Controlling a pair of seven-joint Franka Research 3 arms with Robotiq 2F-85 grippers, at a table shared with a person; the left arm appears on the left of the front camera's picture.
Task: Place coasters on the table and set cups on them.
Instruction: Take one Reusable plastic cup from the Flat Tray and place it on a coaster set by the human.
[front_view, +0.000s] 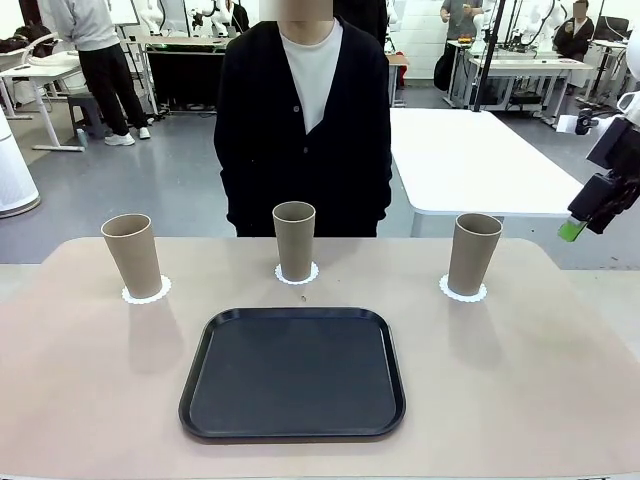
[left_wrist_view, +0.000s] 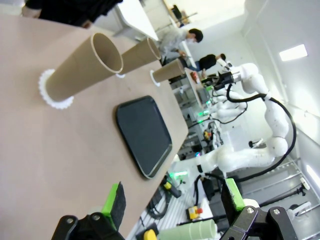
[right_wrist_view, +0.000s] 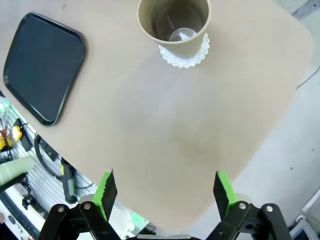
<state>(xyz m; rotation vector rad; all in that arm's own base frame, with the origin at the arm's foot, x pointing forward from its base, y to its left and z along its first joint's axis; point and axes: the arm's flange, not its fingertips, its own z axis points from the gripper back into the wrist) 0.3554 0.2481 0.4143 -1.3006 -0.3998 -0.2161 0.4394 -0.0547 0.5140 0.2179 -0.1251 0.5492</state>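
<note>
Three tan cups stand upright in a row on the beige table (front_view: 520, 390), each on a white scalloped coaster: the left cup (front_view: 132, 255) on its coaster (front_view: 147, 292), the middle cup (front_view: 294, 240) on its coaster (front_view: 297, 274), and the right cup (front_view: 474, 253) on its coaster (front_view: 463, 291). My right gripper (front_view: 575, 228) hangs open above the table's right end, away from the right cup (right_wrist_view: 174, 22), with nothing between its fingers (right_wrist_view: 106, 190). My left gripper (left_wrist_view: 174, 200) is open and empty over the table's left end, well back from the nearest cup (left_wrist_view: 82, 67).
A black rounded-square tray (front_view: 293, 372) lies empty in front of the cups, mid-table. A person in a dark cardigan (front_view: 260, 130) stands at the far side behind the middle cup. A white table (front_view: 470, 150) stands beyond at the right.
</note>
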